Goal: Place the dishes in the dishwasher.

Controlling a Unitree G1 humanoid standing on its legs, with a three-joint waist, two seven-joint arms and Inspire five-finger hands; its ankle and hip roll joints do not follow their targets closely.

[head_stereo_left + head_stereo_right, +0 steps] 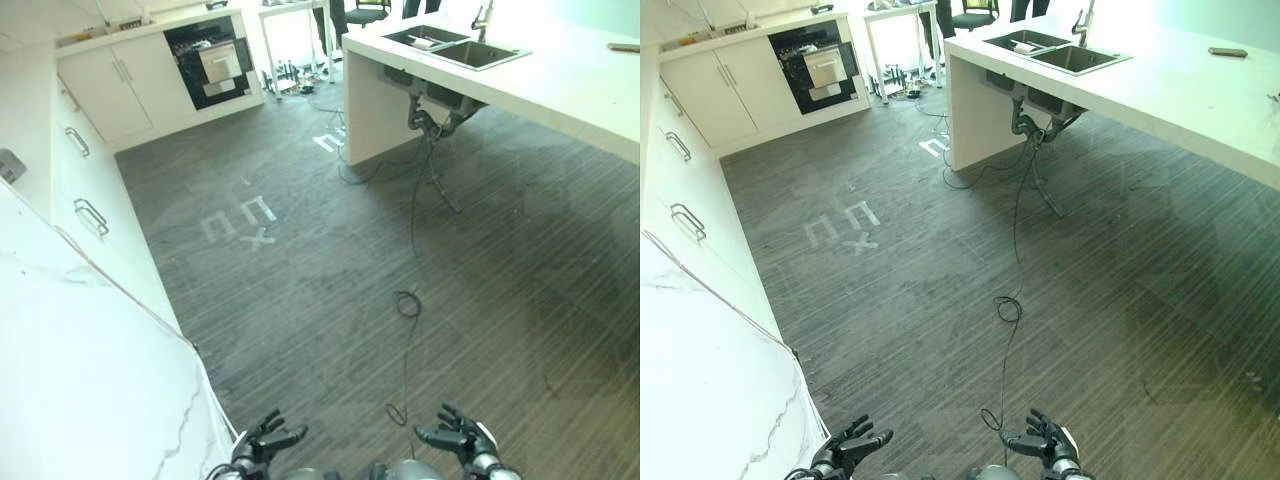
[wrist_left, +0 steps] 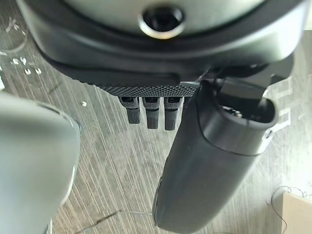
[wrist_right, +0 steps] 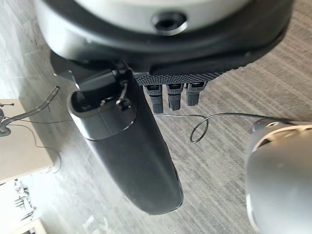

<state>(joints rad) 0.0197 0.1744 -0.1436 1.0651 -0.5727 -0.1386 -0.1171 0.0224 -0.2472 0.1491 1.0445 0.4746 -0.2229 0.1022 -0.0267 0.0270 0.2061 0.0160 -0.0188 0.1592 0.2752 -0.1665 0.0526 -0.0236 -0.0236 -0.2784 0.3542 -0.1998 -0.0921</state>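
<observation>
The dishwasher [image 1: 208, 62] stands in the far white cabinet run, its dark front open with a rack showing inside. A double sink [image 1: 456, 46] is set in the white island counter at the far right, with a light dish [image 1: 424, 41] lying in its left basin. My left hand [image 1: 266, 442] and right hand [image 1: 459, 436] hang low over the floor near me, far from both. Each is open, fingers spread, holding nothing. The left wrist view shows the left hand's thumb [image 2: 209, 161] over bare floor, and the right wrist view shows the right hand's thumb [image 3: 131, 151] likewise.
A white marble counter [image 1: 80, 380] runs along my left, with drawer cabinets [image 1: 85, 180] beyond it. Wide grey plank floor [image 1: 330, 260] with tape marks [image 1: 245, 222] lies between me and the dishwasher. Pipes [image 1: 432, 118] hang under the sink.
</observation>
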